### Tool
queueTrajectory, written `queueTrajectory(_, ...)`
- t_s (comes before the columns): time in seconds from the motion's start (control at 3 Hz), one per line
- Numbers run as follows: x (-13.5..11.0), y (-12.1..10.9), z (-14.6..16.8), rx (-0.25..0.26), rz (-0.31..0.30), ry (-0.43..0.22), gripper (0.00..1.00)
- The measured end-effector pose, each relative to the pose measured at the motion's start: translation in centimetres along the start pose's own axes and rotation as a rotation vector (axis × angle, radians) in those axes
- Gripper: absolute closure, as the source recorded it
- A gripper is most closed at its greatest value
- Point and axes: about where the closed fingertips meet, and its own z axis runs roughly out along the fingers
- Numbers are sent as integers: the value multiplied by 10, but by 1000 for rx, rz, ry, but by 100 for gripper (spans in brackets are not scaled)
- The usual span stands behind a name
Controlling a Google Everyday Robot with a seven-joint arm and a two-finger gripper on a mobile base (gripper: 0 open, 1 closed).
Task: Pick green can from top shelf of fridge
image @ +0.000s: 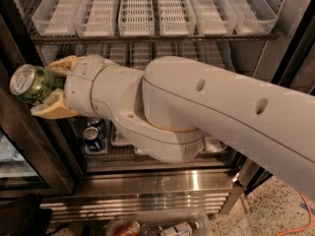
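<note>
My gripper [47, 86] is shut on the green can [32, 84], a shiny green can with a silver pull-tab lid facing the camera. It holds the can on its side at the left of the view, out in front of the fridge [162, 181] and below the top shelf [152, 37]. The tan fingers [53, 107] clamp the can from above and below. The top shelf's clear slotted lane trays [135, 9] show no cans. My large white arm crosses the view from the right and hides much of the lower shelf.
Two dark blue cans [91, 134] with silver lids stand on a lower shelf at the left. The black door frame [24, 146] is close to the can's left. A clear bin with bottles [162, 227] lies on the floor in front of the base.
</note>
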Motion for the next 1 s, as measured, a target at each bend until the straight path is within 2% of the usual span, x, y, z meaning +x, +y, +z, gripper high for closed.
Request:
queueTrajectory(0.33,20,3,-25,3,64,24,100)
queueTrajectory(0.67,45,-3,-78,58,115,95,100)
queueTrajectory(1.0,60,-17,-131,131,127,164,100)
